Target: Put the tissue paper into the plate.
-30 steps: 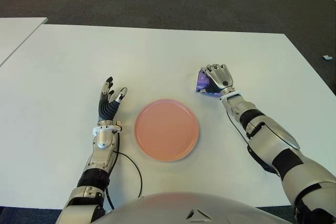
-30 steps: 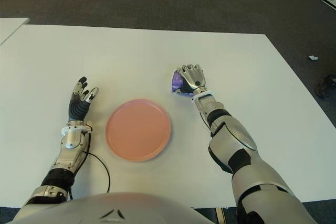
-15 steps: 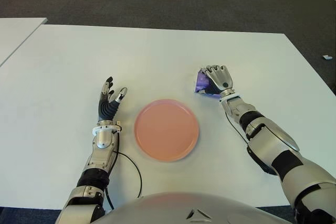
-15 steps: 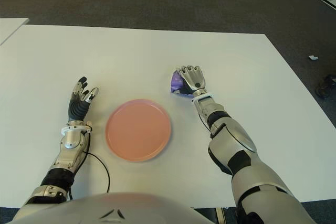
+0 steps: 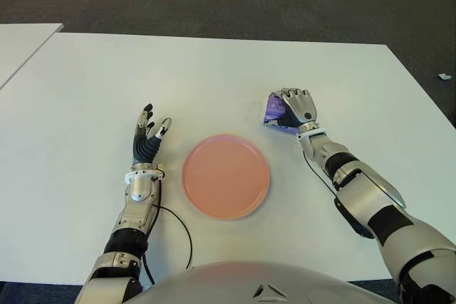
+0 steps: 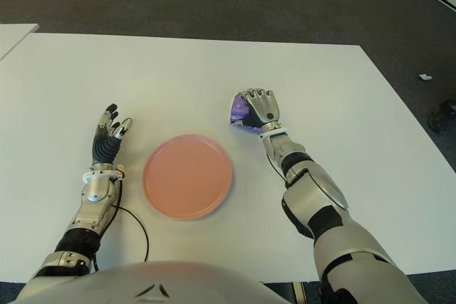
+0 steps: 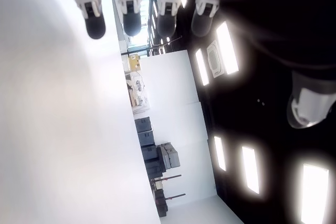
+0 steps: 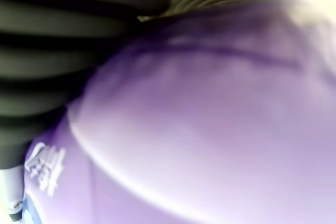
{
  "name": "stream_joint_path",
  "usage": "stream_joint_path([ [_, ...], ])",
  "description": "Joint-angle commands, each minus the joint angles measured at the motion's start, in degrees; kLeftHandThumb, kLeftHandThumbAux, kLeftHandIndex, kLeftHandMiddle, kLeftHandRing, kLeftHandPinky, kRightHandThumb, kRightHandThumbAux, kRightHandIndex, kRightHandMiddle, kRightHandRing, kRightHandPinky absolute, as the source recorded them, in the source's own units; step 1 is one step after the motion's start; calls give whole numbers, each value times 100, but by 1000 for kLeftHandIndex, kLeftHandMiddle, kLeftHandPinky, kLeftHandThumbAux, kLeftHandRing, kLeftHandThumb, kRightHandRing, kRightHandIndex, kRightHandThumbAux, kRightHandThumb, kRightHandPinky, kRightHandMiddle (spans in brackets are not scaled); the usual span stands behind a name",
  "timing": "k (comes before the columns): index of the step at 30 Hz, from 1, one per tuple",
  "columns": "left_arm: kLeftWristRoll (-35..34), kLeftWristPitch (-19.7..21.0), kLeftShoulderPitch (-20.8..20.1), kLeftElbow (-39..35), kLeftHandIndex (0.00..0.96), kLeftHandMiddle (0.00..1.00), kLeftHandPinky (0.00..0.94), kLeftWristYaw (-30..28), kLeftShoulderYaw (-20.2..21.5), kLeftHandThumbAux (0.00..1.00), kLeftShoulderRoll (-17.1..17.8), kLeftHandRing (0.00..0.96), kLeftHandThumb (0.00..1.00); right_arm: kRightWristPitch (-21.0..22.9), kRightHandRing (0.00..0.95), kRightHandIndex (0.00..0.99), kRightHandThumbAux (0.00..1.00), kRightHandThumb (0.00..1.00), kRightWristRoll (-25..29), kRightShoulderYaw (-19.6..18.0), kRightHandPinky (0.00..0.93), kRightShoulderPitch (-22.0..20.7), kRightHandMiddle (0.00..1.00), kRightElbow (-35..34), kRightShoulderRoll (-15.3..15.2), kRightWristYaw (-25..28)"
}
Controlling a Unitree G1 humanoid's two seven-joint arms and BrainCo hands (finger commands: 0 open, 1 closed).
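Right hand (image 5: 297, 107) curled tight around the purple tissue paper pack (image 5: 274, 110) — pack fills the right wrist view, pressed against the fingers. Pack sits toward the right edge of the white desk (image 5: 214, 76), apart from the pink plate (image 5: 226, 175), which lies near the front edge, middle, with nothing in it. Left hand (image 5: 147, 140) shows left of the plate — fingers spread, holding nothing.

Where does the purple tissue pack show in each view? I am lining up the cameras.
Left eye: tissue pack under the right hand, right of the pink plate.
Right eye: same place.
Left wrist: not in it.
Right wrist: fills the picture.
Shared landmark: the plate.
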Motion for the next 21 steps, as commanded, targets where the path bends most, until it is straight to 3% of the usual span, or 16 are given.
stream_joint_path([
  [1,41,185,287,346,0,0,0,-54,-3,419,-41,0,36,-425,847,439,709,748,194,-267,802,-138,860,-222,15,118],
  [11,89,284,273,390,0,0,0,-53,-21,445,-6,0,30,-1285,835,439,710,746,544,-938,800,-90,847,-1353,-178,-63],
  [21,107,215,252,422,0,0,0,0,-3,446,-22,0,21,-1957,847,439,710,745,786,-1517,832,606,856,-3060,-175,128],
])
